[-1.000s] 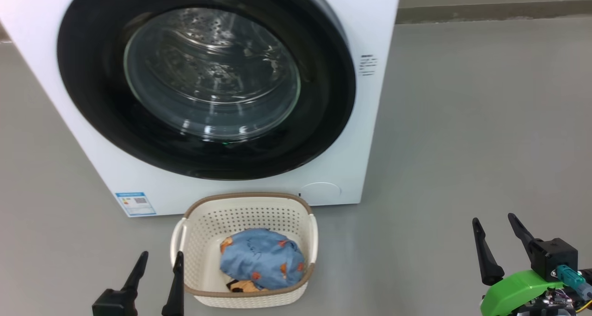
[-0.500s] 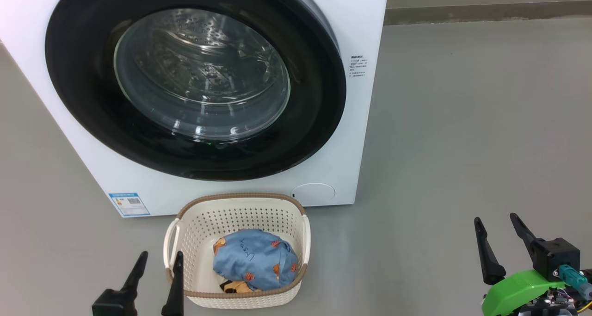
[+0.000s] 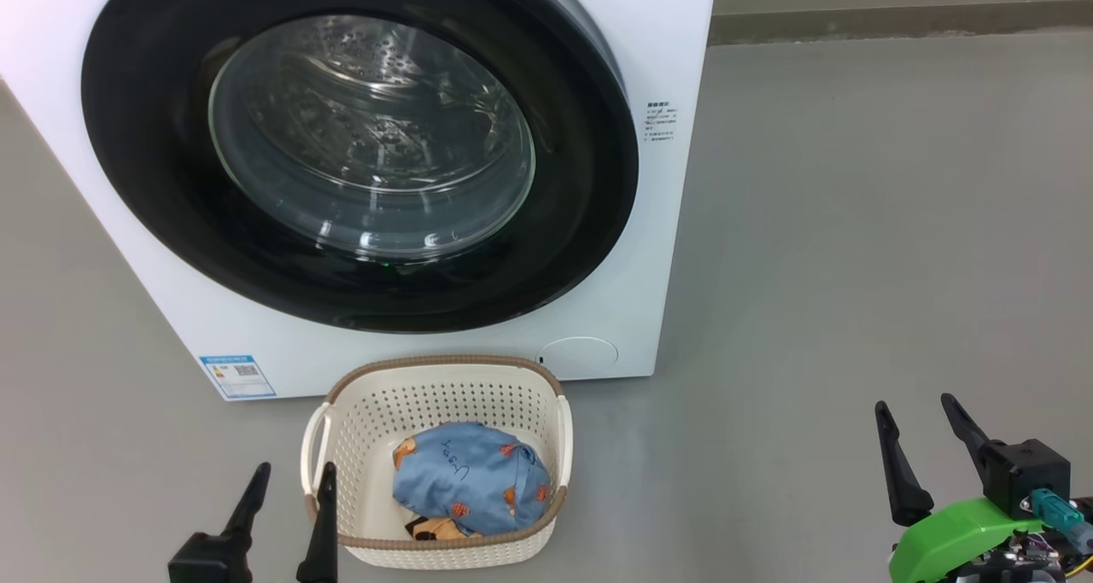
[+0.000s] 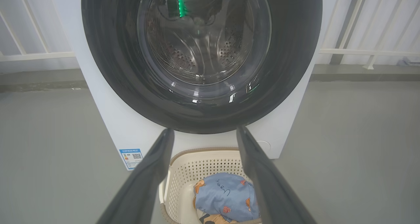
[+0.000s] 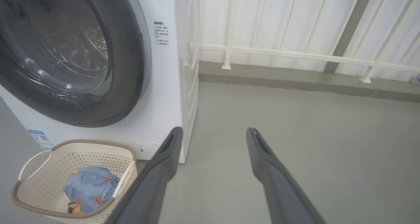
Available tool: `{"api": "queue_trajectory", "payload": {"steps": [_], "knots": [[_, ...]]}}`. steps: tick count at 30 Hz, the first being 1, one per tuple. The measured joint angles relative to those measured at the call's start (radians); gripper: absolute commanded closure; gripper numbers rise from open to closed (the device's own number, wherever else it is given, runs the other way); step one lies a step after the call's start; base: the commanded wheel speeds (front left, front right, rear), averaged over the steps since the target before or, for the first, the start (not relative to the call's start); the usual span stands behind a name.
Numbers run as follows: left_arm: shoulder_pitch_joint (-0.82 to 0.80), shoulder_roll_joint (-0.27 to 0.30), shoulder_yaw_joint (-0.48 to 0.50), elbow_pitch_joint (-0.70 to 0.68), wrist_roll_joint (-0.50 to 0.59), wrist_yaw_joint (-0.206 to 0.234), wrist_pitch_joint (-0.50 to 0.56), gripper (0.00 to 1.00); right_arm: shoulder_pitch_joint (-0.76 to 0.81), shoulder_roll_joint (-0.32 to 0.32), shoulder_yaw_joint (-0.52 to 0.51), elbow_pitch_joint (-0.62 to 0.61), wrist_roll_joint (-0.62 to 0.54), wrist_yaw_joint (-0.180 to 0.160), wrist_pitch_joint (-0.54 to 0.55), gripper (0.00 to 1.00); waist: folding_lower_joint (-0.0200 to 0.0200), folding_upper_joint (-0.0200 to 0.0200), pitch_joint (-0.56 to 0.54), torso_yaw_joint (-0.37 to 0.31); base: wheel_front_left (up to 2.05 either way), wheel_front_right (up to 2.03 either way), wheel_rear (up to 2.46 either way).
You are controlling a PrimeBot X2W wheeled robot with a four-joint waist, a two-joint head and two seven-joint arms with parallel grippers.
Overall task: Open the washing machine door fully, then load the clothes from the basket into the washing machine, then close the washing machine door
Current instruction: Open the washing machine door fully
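Both grippers hang with their fingers spread wide and nothing between them, in front of a washer whose door is shut flush against the white front.

The left gripper hovers low. Its inner finger stands just beside the left handle of the basket, though whether the two touch cannot be told. In the left wrist view the basket lies ahead of and below this gripper, framed between the two fingers, and the door's black ring fills the space above them. The clothes sit bundled in the basket, below its brown rim and toward its right wall, ahead and to the right of the left gripper.

The right gripper sits well apart from the basket, off to its right, over bare grey floor. The washer's right front corner stands ahead and to the left of this gripper. Open floor runs ahead and to the right as far as a white railing along the far wall.

The basket's far rim stands near the washer's bottom edge, under the door's lowest arc. A blue label marks the washer's lower corner, ahead of the left gripper.
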Motion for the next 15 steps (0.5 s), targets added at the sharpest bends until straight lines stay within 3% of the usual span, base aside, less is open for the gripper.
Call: {"api": "queue_trajectory", "payload": {"steps": [9,15], "knots": [[0.0,0.0,-0.002,-0.001,0.0,0.0,0.0,0.0,-0.002,0.0,-0.001,0.004,0.013,0.0,-0.005,0.0,0.0,0.0,0.012,-0.001,0.0,0.0,0.0],[-0.001,0.004,0.002,-0.015,0.0,0.0,0.0,0.0,-0.07,0.033,-0.039,0.041,0.268,0.0,0.025,0.0,0.0,0.0,0.046,-0.001,0.0,0.0,0.0]]}}
